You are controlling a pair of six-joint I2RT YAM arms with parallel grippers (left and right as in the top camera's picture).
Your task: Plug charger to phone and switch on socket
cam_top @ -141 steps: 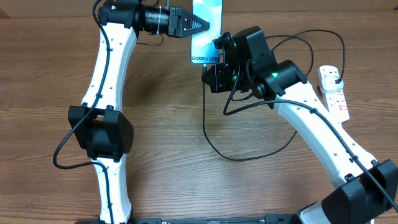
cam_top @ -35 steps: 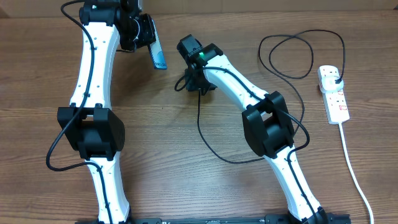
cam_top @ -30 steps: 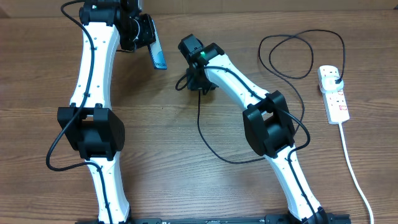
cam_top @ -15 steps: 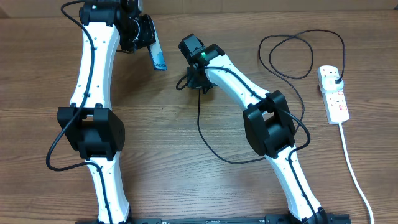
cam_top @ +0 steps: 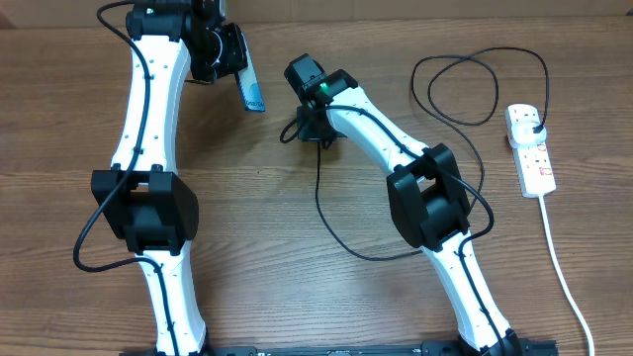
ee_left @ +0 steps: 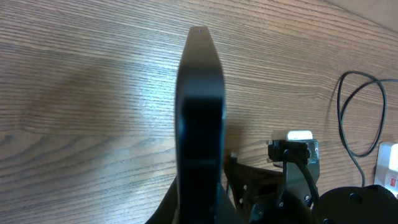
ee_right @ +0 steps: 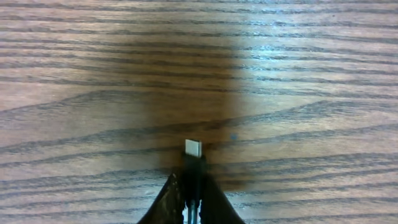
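My left gripper (cam_top: 233,61) is shut on the phone (cam_top: 249,87), held edge-on and tilted above the table at the back left; in the left wrist view the phone (ee_left: 200,118) shows as a dark edge rising between the fingers. My right gripper (cam_top: 300,131) is shut on the charger's connector tip (ee_right: 193,149), which points out from the fingertips (ee_right: 192,186) just above the wood. The black charger cable (cam_top: 341,232) hangs from it, loops across the table to the white plug (cam_top: 535,126) in the white socket strip (cam_top: 530,148) at the right. Tip and phone are apart.
The strip's thick white lead (cam_top: 566,277) runs down the right side toward the front edge. A cable loop (cam_top: 465,89) lies at the back right. Both arm bases stand at the front of the wooden table (cam_top: 257,257).
Since 4.7 s ago the left arm swung left, the right arm came down and the phone turned from face-up to edge-on. Over the last second the right gripper shifted very slightly; the left has not moved.
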